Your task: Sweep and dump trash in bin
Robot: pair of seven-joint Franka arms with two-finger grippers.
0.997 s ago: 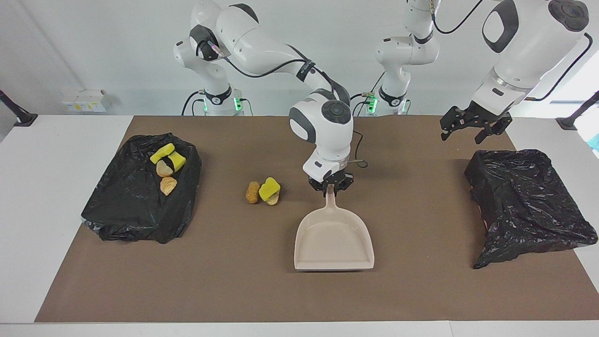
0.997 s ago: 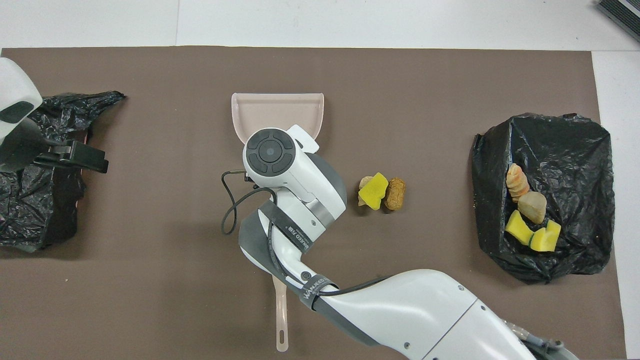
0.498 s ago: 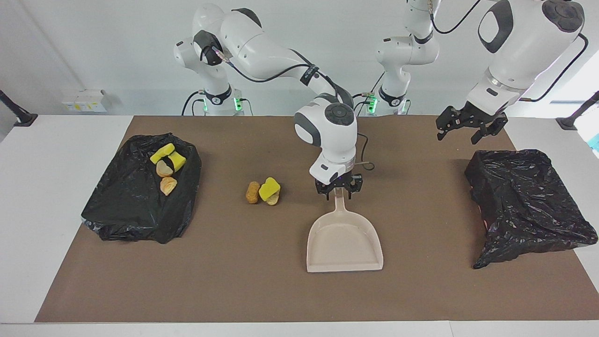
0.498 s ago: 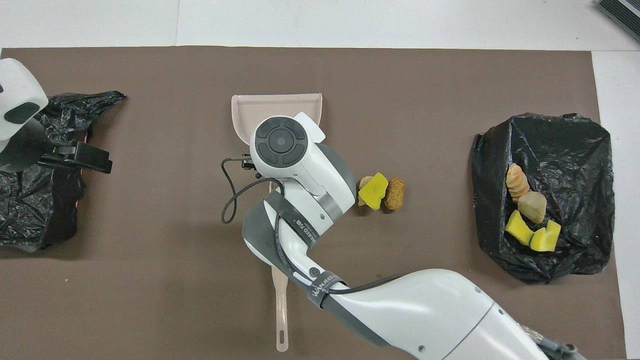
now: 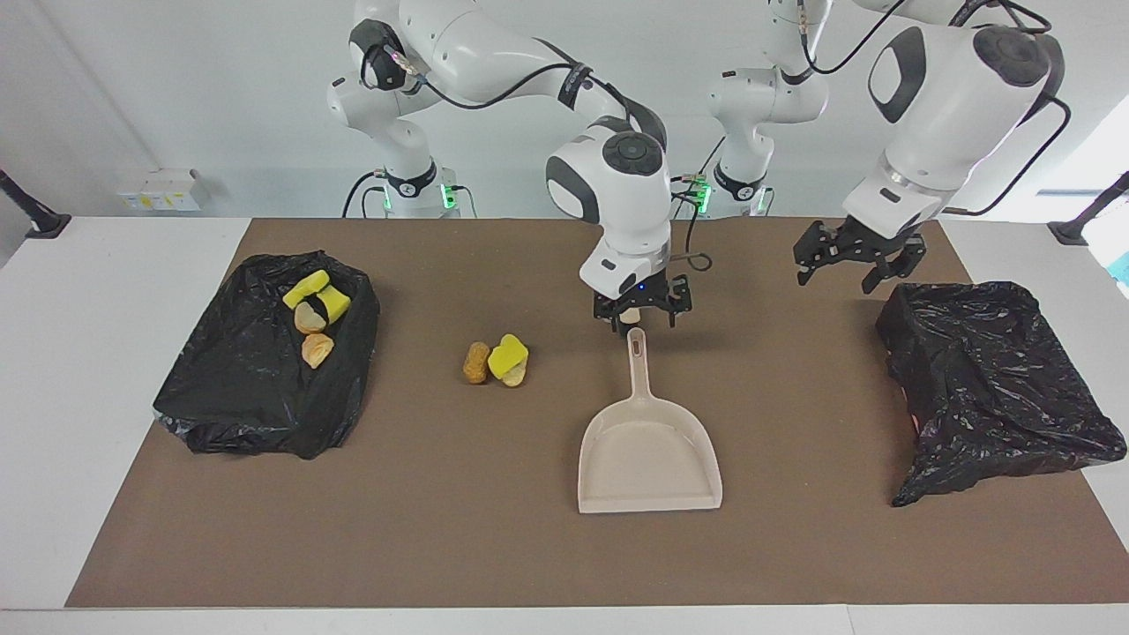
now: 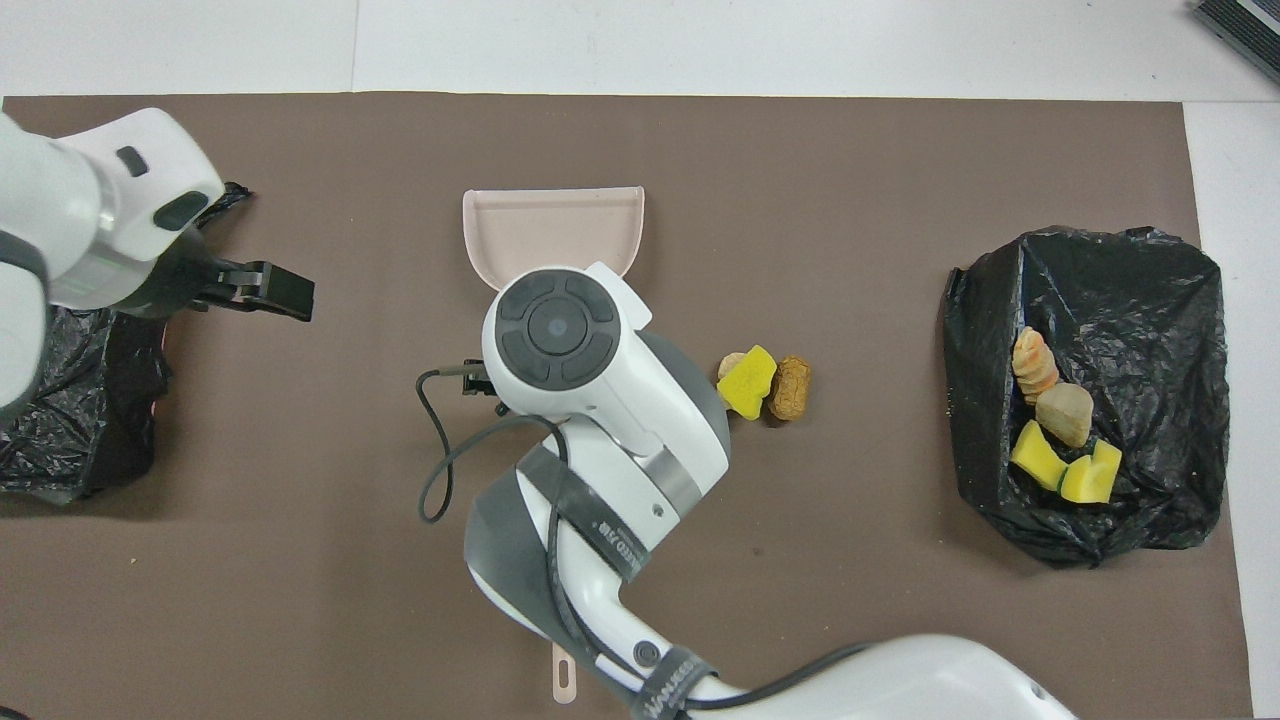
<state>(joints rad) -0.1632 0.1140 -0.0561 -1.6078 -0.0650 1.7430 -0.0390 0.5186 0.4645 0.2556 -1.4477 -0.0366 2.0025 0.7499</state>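
1. Right gripper (image 5: 641,315) is seen spread open above the dustpan (image 5: 650,459) handle, nothing held; pan lies flat, mouth away from the robots.
2. Left gripper (image 5: 848,258) hangs open and empty over the mat beside an empty black bag (image 5: 997,388), moving in toward the dustpan.
3. Loose trash (image 5: 496,362), spongy yellow and crusty brown lumps, is clustered beside the pan; more trash rests on the other crinkled black bag (image 5: 265,370).

Beige dustpan (image 5: 650,454) flat on brown mat (image 5: 441,529) near mid-table, handle toward the robots, mouth away. Slim beige handle (image 6: 563,682) partly visible at the mat's robot-side edge in the overhead view. White boxes (image 5: 160,190) on the white table (image 5: 79,353) at the right arm's end, close to the wall.
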